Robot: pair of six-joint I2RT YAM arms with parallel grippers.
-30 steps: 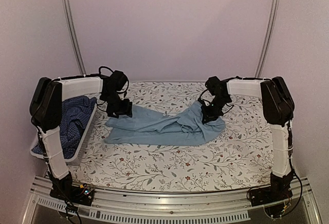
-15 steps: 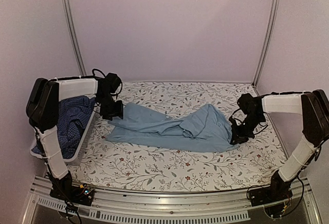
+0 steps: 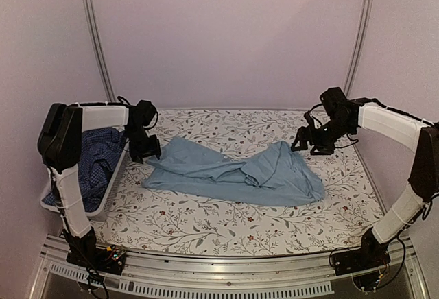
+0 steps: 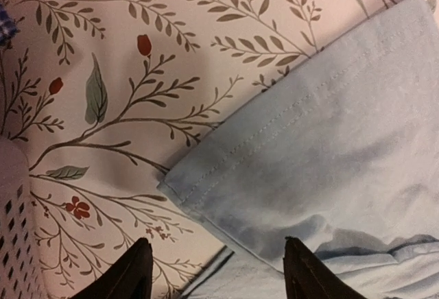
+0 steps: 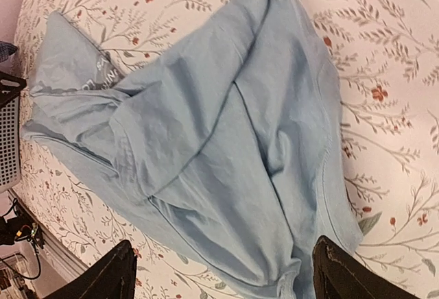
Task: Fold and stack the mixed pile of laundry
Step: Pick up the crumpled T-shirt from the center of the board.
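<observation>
A plain light-blue shirt [image 3: 233, 174] lies spread and creased across the middle of the floral table. My left gripper [image 3: 147, 152] hovers low over its left corner. In the left wrist view the stitched hem corner of the shirt [image 4: 322, 141] lies flat ahead of the open left gripper [image 4: 216, 275], which holds nothing. My right gripper [image 3: 306, 142] hangs open in the air just beyond the shirt's right end. The right wrist view looks down on the shirt [image 5: 226, 148] between the spread fingers of the right gripper [image 5: 223, 275]. A dark blue checked shirt [image 3: 96, 158] lies bunched in the basket.
A white plastic basket [image 3: 112, 179] stands at the table's left edge, close beside my left arm; its perforated wall [image 4: 12, 251] shows in the left wrist view. Floral tablecloth [image 3: 226, 223] runs in front of the shirt. Walls close in the back and sides.
The right gripper dragged the shirt's right end outward, opened and let go, then rose toward the back. The left gripper shifted slightly left. The shirt now lies stretched wider.
</observation>
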